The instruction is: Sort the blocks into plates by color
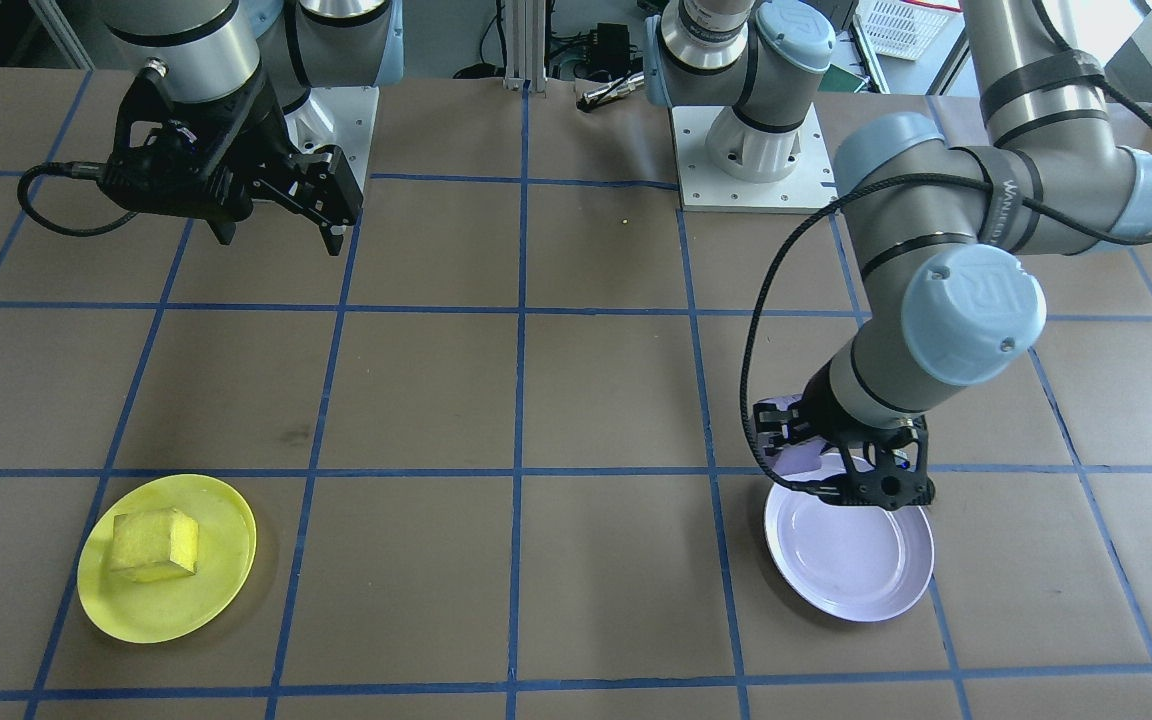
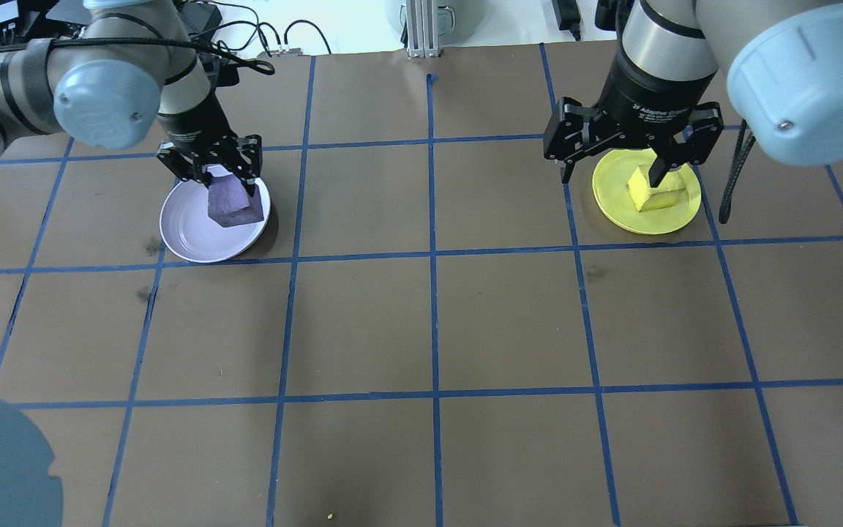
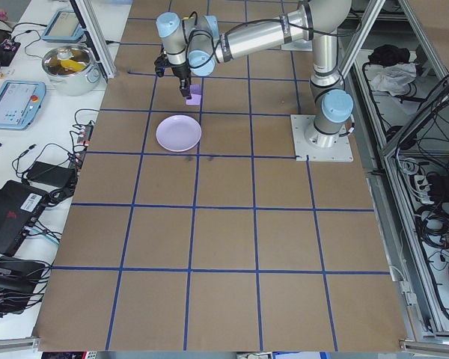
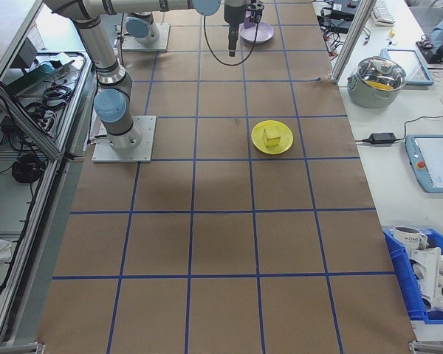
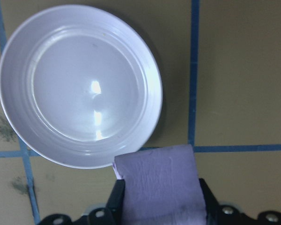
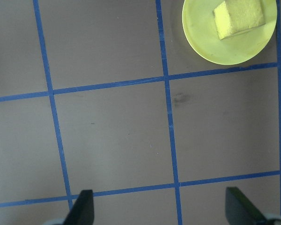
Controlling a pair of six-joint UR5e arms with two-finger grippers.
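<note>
Front view: the yellow block (image 1: 155, 545) lies in the yellow plate (image 1: 226, 580); the left gripper (image 1: 841, 470) and its arm hide the far rim of the lavender plate (image 1: 851, 560). The right gripper (image 1: 321, 205) hangs high, its fingers apart.

Overhead: the left gripper is clamped on the purple block (image 2: 231, 201), held over the lavender plate's edge.

Left wrist view: the block sits between the fingers, just beside the plate's rim.

Right wrist view: fingers wide apart over taped brown table (image 6: 112, 136).
</note>
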